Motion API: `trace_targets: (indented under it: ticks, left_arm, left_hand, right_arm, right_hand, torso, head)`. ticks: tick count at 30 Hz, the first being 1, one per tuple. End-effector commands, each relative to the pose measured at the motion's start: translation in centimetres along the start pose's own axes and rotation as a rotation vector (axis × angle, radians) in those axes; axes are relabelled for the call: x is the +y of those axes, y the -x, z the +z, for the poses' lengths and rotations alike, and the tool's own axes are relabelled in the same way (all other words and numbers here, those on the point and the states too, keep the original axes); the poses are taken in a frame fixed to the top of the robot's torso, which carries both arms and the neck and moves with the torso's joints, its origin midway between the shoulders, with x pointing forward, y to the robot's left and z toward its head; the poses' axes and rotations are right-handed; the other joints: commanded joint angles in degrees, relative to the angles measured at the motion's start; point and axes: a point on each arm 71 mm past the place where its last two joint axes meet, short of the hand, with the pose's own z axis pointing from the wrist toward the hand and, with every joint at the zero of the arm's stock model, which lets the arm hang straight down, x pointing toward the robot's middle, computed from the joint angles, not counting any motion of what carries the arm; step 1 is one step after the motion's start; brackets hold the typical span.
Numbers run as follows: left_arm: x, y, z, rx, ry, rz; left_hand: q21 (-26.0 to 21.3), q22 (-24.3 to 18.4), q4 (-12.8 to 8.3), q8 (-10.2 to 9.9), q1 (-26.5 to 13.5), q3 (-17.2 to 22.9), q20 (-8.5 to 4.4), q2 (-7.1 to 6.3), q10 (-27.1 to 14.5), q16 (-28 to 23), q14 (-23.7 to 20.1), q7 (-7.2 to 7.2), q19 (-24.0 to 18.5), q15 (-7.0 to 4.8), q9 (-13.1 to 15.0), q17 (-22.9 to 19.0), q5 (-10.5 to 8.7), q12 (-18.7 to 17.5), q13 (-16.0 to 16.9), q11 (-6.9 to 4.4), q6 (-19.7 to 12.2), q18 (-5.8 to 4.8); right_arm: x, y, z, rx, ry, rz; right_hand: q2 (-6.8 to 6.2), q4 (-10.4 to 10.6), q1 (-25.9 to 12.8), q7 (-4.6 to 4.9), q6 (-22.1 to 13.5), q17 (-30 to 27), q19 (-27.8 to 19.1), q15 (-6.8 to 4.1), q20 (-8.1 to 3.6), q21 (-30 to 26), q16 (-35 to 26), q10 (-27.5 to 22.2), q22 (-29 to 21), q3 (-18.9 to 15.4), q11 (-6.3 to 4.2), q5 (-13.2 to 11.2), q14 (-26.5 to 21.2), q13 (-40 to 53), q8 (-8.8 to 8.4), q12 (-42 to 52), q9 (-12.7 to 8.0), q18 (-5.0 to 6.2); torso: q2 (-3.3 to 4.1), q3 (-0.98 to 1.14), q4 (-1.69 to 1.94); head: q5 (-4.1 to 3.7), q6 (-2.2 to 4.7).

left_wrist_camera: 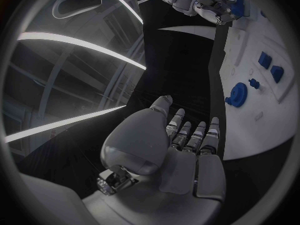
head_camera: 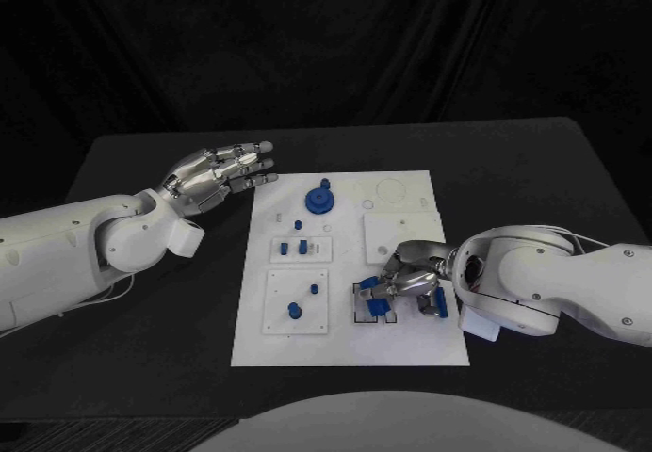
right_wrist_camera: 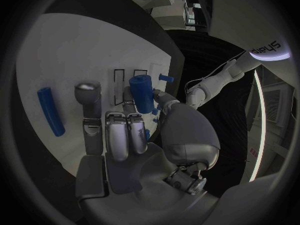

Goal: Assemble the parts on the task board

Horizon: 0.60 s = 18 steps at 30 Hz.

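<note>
Your board (head_camera: 408,350) lay in the middle of the black bench (head_camera: 150,358). Your left hand (head_camera: 218,175) hovered just off the board's far left corner, holding nothing, its fingers (left_wrist_camera: 199,137) stretched out side by side with slight gaps. Near it on the board stood a blue gear (head_camera: 322,199), with a small peg (head_camera: 297,224) just nearer you. Two small blue blocks (head_camera: 294,248) stood in a plate at the board's middle, and two more blue pieces (head_camera: 297,309) sat in the plate nearest you on the left.

Your right hand (head_camera: 405,273) was down over the board's near right area, pinching a blue cylinder (right_wrist_camera: 142,93) between thumb and a finger, held roughly level above the white surface. A long blue rod (right_wrist_camera: 50,111) lay flat on the board beside the hand.
</note>
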Motion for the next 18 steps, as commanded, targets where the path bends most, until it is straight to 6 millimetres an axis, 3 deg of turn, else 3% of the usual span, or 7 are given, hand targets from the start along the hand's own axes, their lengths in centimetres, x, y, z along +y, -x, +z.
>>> trace_targets:
  ticks: [1,4,10,16,18]
  left_arm:
    - [-0.03,-0.19,0.09,0.015,-0.009,-0.015]
    - [-0.02,-0.19,0.09,0.015,-0.008,-0.016]
    - [0.00,-0.16,0.08,0.015,-0.005,-0.016]
    - [0.03,-0.12,0.07,0.015,-0.002,-0.016]
    - [0.04,-0.12,0.07,0.015,-0.001,-0.016]
  left_hand:
    - [0.3,0.0,0.0,0.3,-0.7,0.3,0.09,-0.08,0.0,0.2,0.2,0.65,0.3,0.10,0.0,0.1,0.34,0.4,0.1,0.45,0.1,-0.86]
    - [0.3,0.0,0.0,0.4,-0.7,0.3,0.09,-0.09,0.0,0.3,0.3,0.65,0.3,0.12,0.0,0.1,0.35,0.4,0.1,0.46,0.1,-0.88]
    - [0.3,0.0,-0.1,0.4,-0.7,0.4,0.09,-0.10,-0.1,0.4,0.4,0.66,0.3,0.15,0.0,0.1,0.35,0.3,0.1,0.47,0.1,-0.89]
    - [0.3,0.0,-0.1,0.4,-0.8,0.4,0.09,-0.12,0.0,0.5,0.5,0.68,0.4,0.20,0.0,0.1,0.37,0.4,0.1,0.48,0.1,-0.92]
    - [0.3,0.0,-0.1,0.4,-0.8,0.4,0.08,-0.12,0.0,0.5,0.5,0.68,0.4,0.20,0.0,0.1,0.37,0.4,0.1,0.48,0.1,-0.92]
  right_arm:
    - [-0.53,-0.60,0.10,0.049,-0.042,-0.037]
    - [-0.51,-0.69,0.09,0.056,-0.042,-0.042]
    - [-0.44,-0.86,0.08,0.071,-0.041,-0.051]
    - [-0.45,-0.87,0.11,0.073,-0.042,-0.052]
    - [-0.49,-0.83,0.13,0.071,-0.043,-0.051]
  right_hand:
    - [-0.14,1.0,-1.4,0.28,-0.1,13.4,-0.2,0.56,0.07,-0.3,-0.3,6.1,4.3,-1.5,0.32,-0.2,5.6,15.1,0.16,0.2,-0.2,0.73]
    - [-0.07,1.9,-2.1,0.19,-0.1,13.3,-0.2,0.51,0.06,-0.6,-0.4,6.1,4.2,-3.1,0.27,-2.0,5.6,15.1,0.38,0.2,-0.5,0.79]
    - [0.12,2.5,-2.4,0.12,0.1,13.2,-0.3,0.47,0.04,-0.9,-0.4,6.1,4.2,-4.1,0.21,-3.0,5.6,15.1,0.64,0.2,-0.8,0.84]
    - [0.91,5.0,-3.8,0.01,0.1,12.9,-0.4,0.39,-0.02,-1.5,-0.6,6.1,4.0,-7.1,0.12,-7.8,5.5,15.1,1.22,0.2,-1.5,0.92]
    - [1.49,5.9,-4.4,-0.04,0.2,12.8,-0.5,0.37,-0.03,-1.7,-0.6,6.1,3.9,-7.7,0.09,-8.0,5.5,15.1,1.43,0.2,-1.7,0.96]
  torso:
    - [0.00,-0.01,-0.01]
    - [-0.01,-0.01,-0.02]
    - [0.01,0.00,-0.01]
    - [-0.01,0.00,-0.01]
    - [-0.01,0.01,-0.01]
  head:
    - [0.06,-0.01]
    - [0.08,-0.01]
    - [0.08,-0.01]
    - [0.06,-0.01]
    - [0.07,-0.01]
